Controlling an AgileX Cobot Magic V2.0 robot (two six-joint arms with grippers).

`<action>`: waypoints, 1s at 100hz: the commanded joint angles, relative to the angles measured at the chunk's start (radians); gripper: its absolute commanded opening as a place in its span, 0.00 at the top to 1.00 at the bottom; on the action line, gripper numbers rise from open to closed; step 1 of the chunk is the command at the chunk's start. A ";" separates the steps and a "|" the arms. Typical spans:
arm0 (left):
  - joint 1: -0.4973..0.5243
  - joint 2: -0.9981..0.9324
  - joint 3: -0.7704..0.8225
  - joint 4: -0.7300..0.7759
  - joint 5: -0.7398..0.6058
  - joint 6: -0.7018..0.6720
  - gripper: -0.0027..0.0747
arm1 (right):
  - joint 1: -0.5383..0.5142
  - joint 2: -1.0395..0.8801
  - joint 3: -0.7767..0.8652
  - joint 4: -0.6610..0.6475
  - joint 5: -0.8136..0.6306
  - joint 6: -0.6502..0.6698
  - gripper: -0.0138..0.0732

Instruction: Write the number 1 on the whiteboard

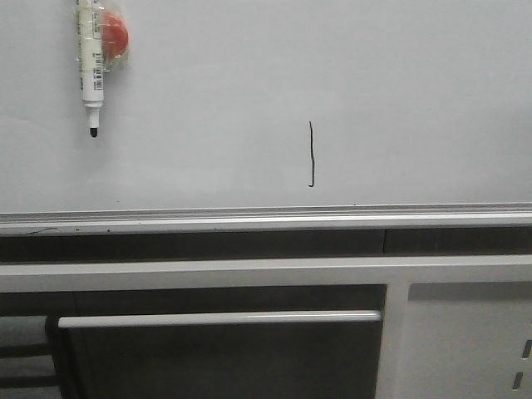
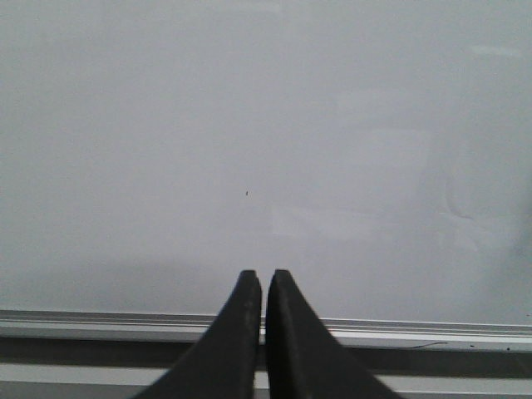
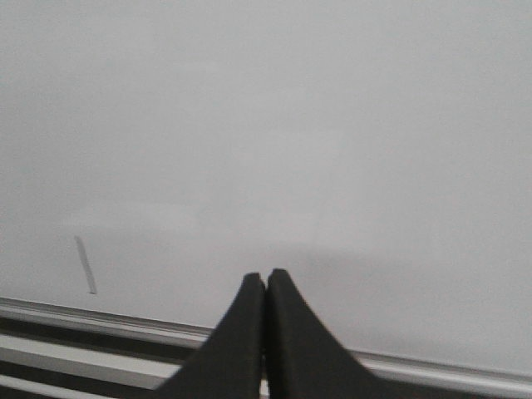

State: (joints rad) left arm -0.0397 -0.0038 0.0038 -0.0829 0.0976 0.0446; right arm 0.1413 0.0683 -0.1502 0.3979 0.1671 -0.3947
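The number 1 sits beside the closed right end effector.

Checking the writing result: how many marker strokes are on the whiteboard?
1: the number 1 on the whiteboard, right of centre above the lower rail. More could lie outside the frame.

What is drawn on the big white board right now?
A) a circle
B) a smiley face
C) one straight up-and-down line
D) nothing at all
C: the whiteboard carries a single thin dark vertical stroke, the number 1, with a tiny hook at its lower end.
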 commanded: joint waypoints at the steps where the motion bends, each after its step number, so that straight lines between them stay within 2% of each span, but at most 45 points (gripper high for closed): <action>1: -0.004 -0.023 0.040 -0.009 -0.068 -0.009 0.99 | -0.078 0.011 0.002 -0.182 -0.074 0.185 0.90; 13: -0.004 -0.023 0.040 -0.009 -0.068 -0.009 0.99 | -0.163 -0.003 0.069 -0.327 -0.074 0.335 0.90; 31: -0.004 -0.023 0.040 -0.009 -0.068 -0.009 0.99 | -0.177 -0.094 0.191 -0.334 -0.106 0.335 0.90; 34: -0.004 -0.023 0.040 -0.009 -0.068 -0.009 0.99 | -0.177 -0.096 0.188 -0.334 -0.053 0.335 0.90; 41: -0.004 -0.023 0.040 -0.009 -0.066 -0.009 0.99 | -0.179 -0.096 0.188 -0.341 -0.030 0.335 0.90; 100: -0.004 -0.023 0.040 -0.009 -0.066 -0.009 0.99 | -0.181 -0.096 0.187 -0.353 -0.028 0.333 0.90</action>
State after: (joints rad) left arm -0.0397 -0.0038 0.0038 -0.0829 0.0976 0.0446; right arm -0.0323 -0.0101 0.0095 0.0566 0.2114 -0.0627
